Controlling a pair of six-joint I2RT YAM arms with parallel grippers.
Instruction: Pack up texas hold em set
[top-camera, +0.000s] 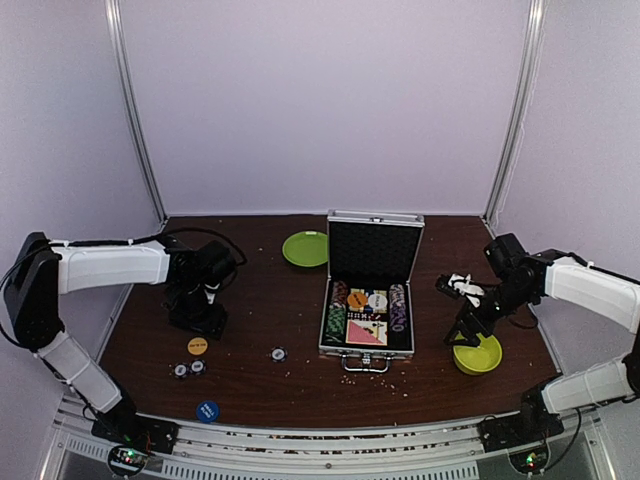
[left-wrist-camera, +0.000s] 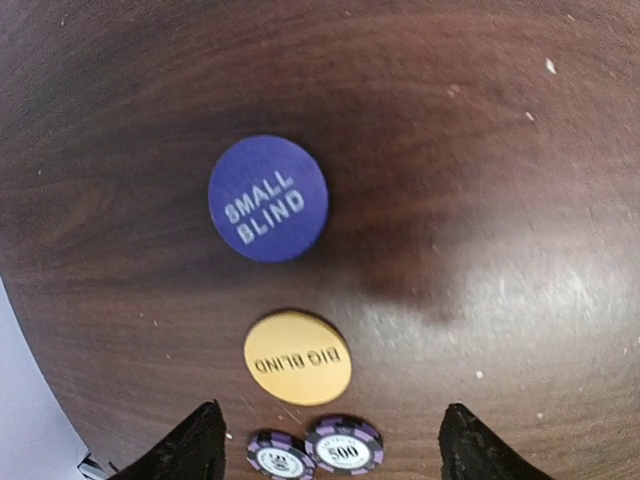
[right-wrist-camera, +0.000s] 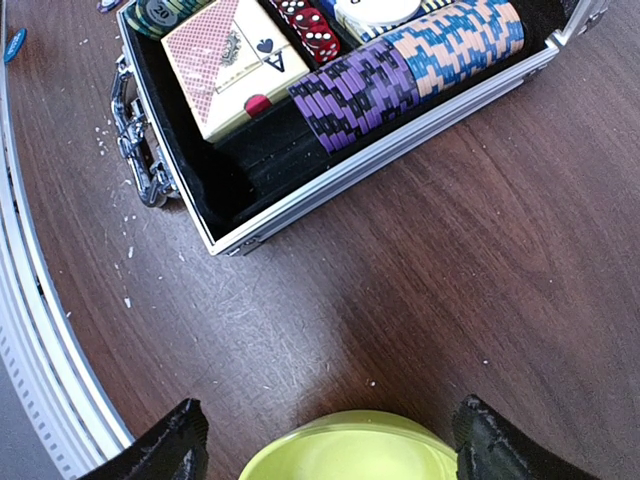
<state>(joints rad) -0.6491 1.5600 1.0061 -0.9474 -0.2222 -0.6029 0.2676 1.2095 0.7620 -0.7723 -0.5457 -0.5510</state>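
Observation:
The silver case (top-camera: 370, 300) stands open mid-table, holding chip rows, a card deck (right-wrist-camera: 225, 65) and red dice (right-wrist-camera: 315, 30). On the table to its left lie an orange "BIG BLIND" disc (left-wrist-camera: 298, 358), a blue "SMALL BLIND" disc (left-wrist-camera: 268, 198), two purple chips (left-wrist-camera: 345, 443) and a lone chip (top-camera: 279, 353). My left gripper (top-camera: 197, 325) is open and empty just behind the orange disc (top-camera: 198, 346), the two chips lying in front of it. My right gripper (top-camera: 467, 332) is open and empty over the left rim of the yellow-green bowl (right-wrist-camera: 350, 450).
A flat green plate (top-camera: 305, 248) lies behind the case on its left. The yellow-green bowl (top-camera: 478, 355) sits right of the case near the front. A metal rail (top-camera: 330, 430) runs along the table's near edge. Crumbs dot the wood.

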